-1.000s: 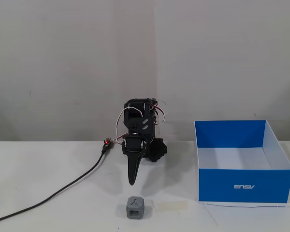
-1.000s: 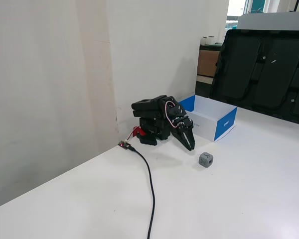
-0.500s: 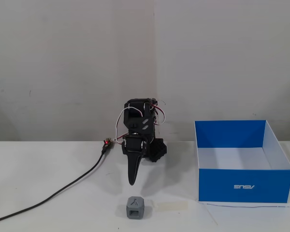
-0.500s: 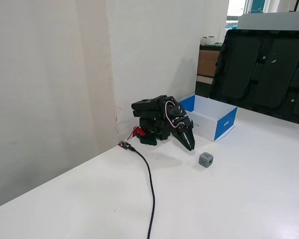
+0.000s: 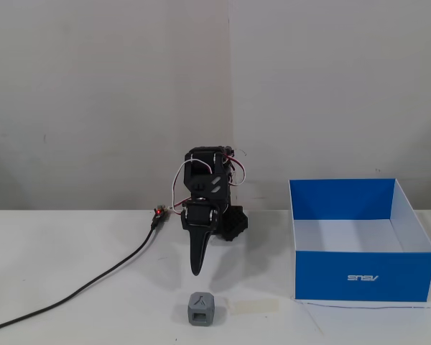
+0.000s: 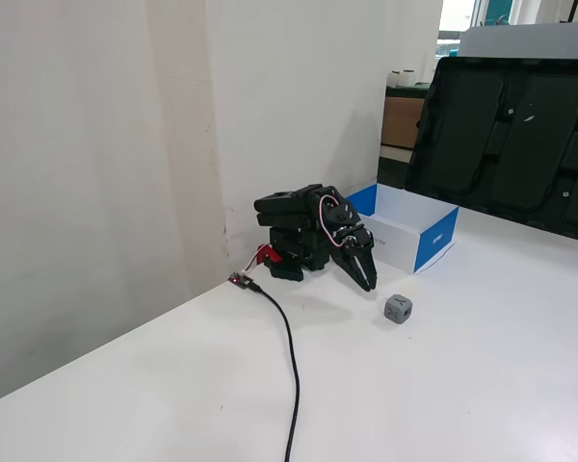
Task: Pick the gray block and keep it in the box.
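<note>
1. The block (image 5: 201,310) sits alone on the surface (image 5: 72,251), untouched; use it as your landmark. The end effector (image 5: 197,269) hangs just behind it in a fixed view, tip pointing down, not touching it.
2. The end effector's fingers look pressed together into one dark point in both fixed views, holding nothing. Spread them before you descend.
3. Reach forward until the tip is straight over the block, then lower so one finger passes each flat side. The rounded edges may let it slip, so I would close on opposite faces, not corners.
4. The box (image 5: 360,277) stands well to the right of the block in that view, open-topped. Lift clear of its blue wall before you cross.
5. A strip of tape (image 5: 253,307) lies just right of the block; it should not interfere.
6. The frontal view shows the side offset between block and box. The other fixed view (image 6: 398,309) shows the gap between block and tip, which the first one shows too.
7. A cable (image 6: 291,356) runs left of the block, well apart.
</note>
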{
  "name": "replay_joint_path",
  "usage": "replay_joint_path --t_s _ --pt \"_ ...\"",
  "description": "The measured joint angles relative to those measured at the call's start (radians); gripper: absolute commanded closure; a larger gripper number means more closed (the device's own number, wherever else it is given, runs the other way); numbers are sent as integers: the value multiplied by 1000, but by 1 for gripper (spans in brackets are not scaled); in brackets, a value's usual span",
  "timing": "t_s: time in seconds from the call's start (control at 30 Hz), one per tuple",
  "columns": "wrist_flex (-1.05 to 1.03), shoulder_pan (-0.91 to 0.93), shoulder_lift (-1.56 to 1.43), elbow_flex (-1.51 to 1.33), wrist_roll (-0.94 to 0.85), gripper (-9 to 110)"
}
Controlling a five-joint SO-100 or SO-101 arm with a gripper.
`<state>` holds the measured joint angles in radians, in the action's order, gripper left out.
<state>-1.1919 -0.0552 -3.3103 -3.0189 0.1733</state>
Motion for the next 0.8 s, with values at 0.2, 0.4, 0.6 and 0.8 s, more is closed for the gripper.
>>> replay_joint_path --t_s 0.2,0.4,0.6,0.8 --pt "8 20 0 17 9 101" --pt "-14 -23 9 58 9 101" --pt "-14 -40 63 130 9 101" --pt "5 -61 216 210 11 101"
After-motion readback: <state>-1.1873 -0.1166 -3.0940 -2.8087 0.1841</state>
